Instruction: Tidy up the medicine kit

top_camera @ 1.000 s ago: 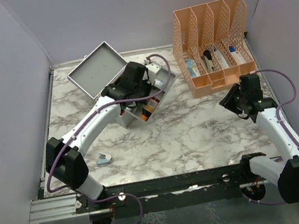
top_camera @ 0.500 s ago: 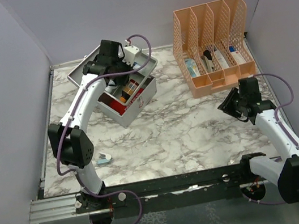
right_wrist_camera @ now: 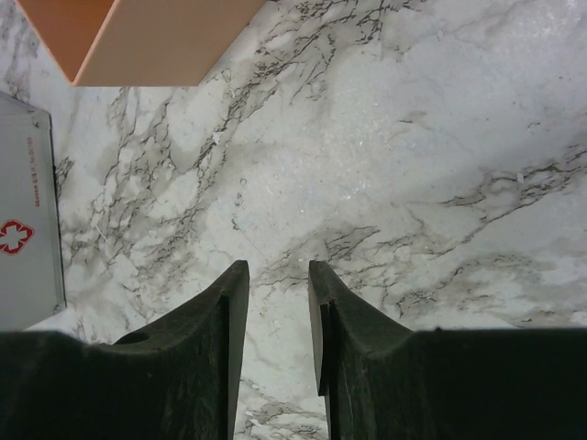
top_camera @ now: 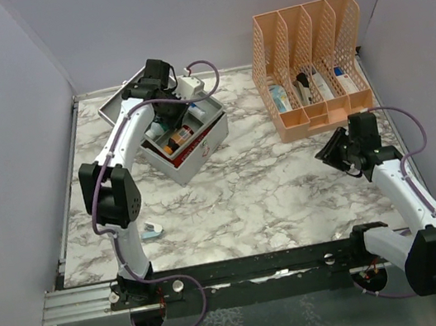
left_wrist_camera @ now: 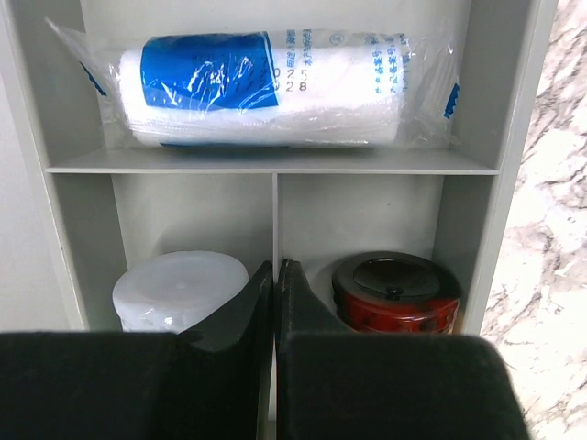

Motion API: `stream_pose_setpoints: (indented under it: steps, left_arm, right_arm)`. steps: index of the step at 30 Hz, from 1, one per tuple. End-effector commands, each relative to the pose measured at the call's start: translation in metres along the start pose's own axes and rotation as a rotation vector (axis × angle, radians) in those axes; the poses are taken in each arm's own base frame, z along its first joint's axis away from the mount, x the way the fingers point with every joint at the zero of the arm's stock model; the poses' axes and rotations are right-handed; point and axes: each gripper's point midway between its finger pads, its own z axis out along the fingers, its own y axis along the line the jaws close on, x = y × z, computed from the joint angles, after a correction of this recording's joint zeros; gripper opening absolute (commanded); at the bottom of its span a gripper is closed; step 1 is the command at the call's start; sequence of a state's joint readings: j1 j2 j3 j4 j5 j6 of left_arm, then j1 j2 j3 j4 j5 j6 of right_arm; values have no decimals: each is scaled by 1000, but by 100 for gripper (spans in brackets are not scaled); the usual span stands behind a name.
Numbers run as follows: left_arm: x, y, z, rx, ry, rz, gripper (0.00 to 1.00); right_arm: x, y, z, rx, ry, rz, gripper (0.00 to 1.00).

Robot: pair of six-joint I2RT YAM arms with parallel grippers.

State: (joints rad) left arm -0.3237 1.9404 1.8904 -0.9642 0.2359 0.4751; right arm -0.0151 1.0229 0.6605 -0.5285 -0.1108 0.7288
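Medicine kit (top_camera: 199, 151): open on the marble table (top_camera: 273, 191), directly beneath the left gripper (top_camera: 169, 121); lid (top_camera: 113, 109) laid back beyond the wrist, toward the rear wall.
Left gripper: closed on the thin divider (left_wrist_camera: 274, 220) that splits the two nearest compartments, holding the kit's inner tray raised and tilted over the box.
Left of those tips: white-lidded jar (left_wrist_camera: 179, 286), filling most of its compartment.
Right of those tips: red jar with a black lid (left_wrist_camera: 394, 289), snug between divider and side wall.
Ahead of those tips: cross wall (left_wrist_camera: 275, 168), then a wrapped roll with a blue label (left_wrist_camera: 266, 87) lying across the whole far compartment.
Kit edges: grey walls close on both sides of the fingers; little spare room in any compartment seen from the wrist.
Right gripper (top_camera: 335, 152): jaws apart, nothing between them; pointed at bare marble, well apart from the kit.
Ahead-left of the right gripper: corner of the orange mesh organizer (right_wrist_camera: 147, 37); farther left, the kit's front wall with a red cross.
Room around the right gripper: open marble ahead and to its right.
Small blue-and-white item (top_camera: 153, 231): alone on the table, well behind the left gripper, near that arm's base.
Surface: white marble veined in grey, flat, edged by a metal rail at the near side.
Room: plain pale walls (top_camera: 2, 124) closing left, rear and right.
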Motion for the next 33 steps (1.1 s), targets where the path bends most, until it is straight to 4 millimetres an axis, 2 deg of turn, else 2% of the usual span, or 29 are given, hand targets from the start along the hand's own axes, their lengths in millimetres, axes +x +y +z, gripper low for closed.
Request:
stream_pose_setpoints:
  steps: [1, 6, 12, 16, 29, 33]
  left_arm:
    - [-17, 13, -9, -16, -63, 1, 0]
    - [-4, 16, 2, -35, -26, -42, 0]
    - [5, 8, 13, -8, -17, -70, 0]
    - [14, 14, 20, -45, 8, -80, 0]
    - [1, 22, 33, -52, -33, -84, 0]
    - [2, 21, 38, -42, -26, -83, 0]
  right_arm:
    - [1, 5, 3, -38, 6, 9, 33]
    - [4, 0, 3, -18, 10, 20, 31]
    - [6, 2, 4, -34, 16, 17, 31]
    - [6, 3, 3, -43, 16, 16, 31]
    - [9, 5, 3, -57, 24, 15, 31]
    - [8, 5, 2, -58, 21, 13, 31]
